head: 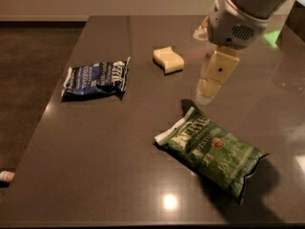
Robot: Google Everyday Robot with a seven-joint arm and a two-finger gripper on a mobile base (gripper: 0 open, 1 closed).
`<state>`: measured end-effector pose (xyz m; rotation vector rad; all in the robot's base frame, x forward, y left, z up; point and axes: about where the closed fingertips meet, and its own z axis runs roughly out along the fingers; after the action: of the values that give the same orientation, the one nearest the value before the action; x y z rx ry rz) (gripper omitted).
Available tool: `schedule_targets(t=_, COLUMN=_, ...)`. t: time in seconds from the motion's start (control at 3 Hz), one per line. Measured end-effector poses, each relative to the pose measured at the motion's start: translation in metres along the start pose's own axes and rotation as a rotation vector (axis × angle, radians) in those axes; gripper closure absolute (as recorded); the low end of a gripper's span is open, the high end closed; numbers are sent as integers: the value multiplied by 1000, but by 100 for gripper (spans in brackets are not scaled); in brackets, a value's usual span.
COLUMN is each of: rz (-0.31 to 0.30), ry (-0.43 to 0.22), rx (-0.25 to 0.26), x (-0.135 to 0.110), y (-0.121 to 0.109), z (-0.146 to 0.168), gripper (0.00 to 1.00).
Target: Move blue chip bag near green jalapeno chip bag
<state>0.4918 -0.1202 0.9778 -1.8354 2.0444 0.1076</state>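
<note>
The blue chip bag [95,78] lies flat on the left part of the dark table, navy with white lettering. The green jalapeno chip bag [212,149] lies puffy at the front right, angled from upper left to lower right. My gripper [208,90] hangs from the white arm above the table, just above the green bag's upper corner and right of the sponge, well to the right of the blue bag. It holds nothing that I can see.
A pale yellow sponge [168,60] sits at the table's middle back. The dark table [119,166] has its left edge beside a brown floor. A small white-and-red object [5,176] lies on the floor at the far left.
</note>
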Motion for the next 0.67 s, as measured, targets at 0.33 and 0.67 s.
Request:
schedule_targets(t=0.33, rz=-54, ry=-63, rx=-21, x=-59, y=-19, z=31, gripper=0)
schedule_targets(t=0.67, rz=-102, ry=-99, rx=-28, x=-116, y=-37, z=67, gripper=0)
